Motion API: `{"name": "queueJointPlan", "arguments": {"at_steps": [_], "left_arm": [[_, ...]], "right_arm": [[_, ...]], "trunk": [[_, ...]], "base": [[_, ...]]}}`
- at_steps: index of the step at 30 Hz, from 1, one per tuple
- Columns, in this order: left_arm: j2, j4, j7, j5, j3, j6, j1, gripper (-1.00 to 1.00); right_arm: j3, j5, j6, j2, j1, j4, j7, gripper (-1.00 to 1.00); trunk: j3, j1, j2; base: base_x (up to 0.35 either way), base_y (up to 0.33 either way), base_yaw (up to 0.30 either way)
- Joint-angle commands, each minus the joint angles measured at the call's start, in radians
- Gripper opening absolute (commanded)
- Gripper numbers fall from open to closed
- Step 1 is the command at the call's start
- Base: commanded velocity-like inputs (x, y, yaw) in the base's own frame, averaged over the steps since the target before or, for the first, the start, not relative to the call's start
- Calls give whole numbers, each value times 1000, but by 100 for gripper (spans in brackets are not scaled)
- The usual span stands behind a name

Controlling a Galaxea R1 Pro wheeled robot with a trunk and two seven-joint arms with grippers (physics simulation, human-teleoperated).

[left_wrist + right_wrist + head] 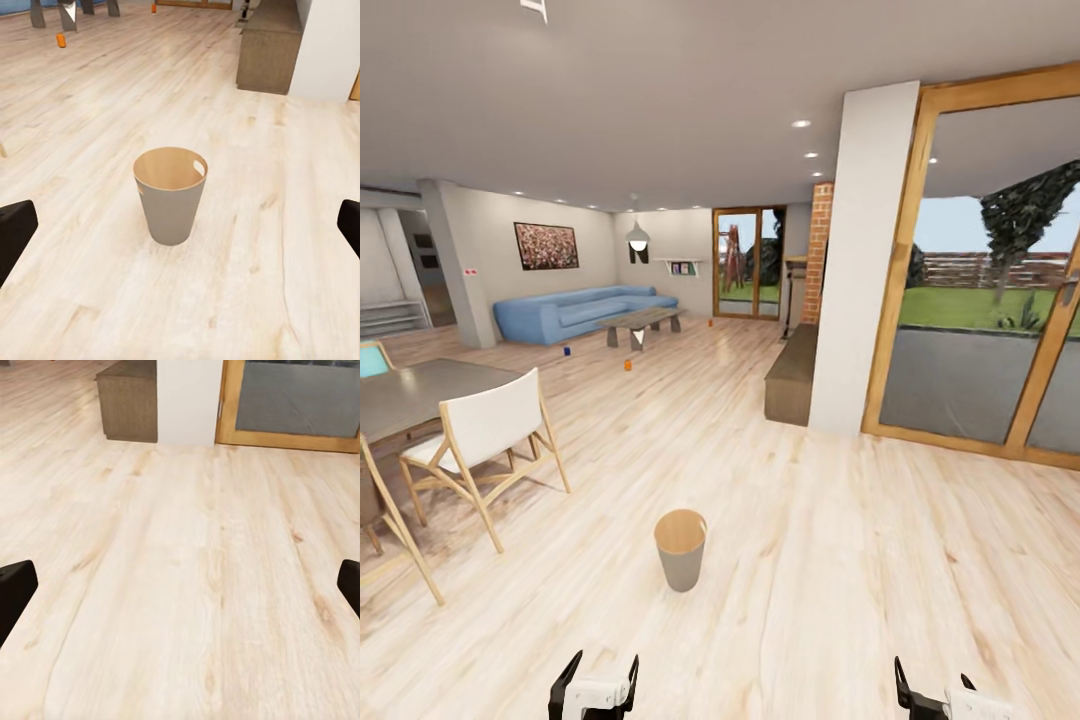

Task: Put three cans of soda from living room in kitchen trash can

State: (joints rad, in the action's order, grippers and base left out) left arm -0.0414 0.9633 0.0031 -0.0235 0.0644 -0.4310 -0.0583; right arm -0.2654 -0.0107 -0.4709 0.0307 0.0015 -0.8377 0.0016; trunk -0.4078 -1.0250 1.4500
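While both arms hang low, left pincer (596,682) and right pincer (933,690) gape wide

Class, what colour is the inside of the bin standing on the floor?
Light tan, with a grey outer wall: the bin shows best in the left wrist view.

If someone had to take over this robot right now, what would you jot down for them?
Left claw: open, holding nothing. Right claw: open, holding nothing.
Trash can: upright on the wood floor just ahead, nothing visible inside.
Soda cans: all on the floor far off by the blue sofa and low table. One orange can, a dark blue can, a second orange can.
Done: nothing yet.
Left: drive over, fetch each can, drop all three in the bin.
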Motion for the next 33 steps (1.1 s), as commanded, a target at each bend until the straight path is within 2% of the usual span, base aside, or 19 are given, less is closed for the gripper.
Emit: {"name": "queueJointPlan", "arguments": {"at_steps": [1,18,33], "left_arm": [[0,0,0,0,0,0,0,100],[0,0,0,1,-1,1,0,100],[0,1,1,2,0,0,0,100]], "right_arm": [[0,0,0,0,0,0,0,100],[1,0,0,0,0,0,-1,100],[1,0,0,-9,0,2,-3,100]], "trunk": [[0,0,0],[0,0,0],[0,0,0]], "base": [[96,0,14],[173,-34,9],[132,-19,223]]}}
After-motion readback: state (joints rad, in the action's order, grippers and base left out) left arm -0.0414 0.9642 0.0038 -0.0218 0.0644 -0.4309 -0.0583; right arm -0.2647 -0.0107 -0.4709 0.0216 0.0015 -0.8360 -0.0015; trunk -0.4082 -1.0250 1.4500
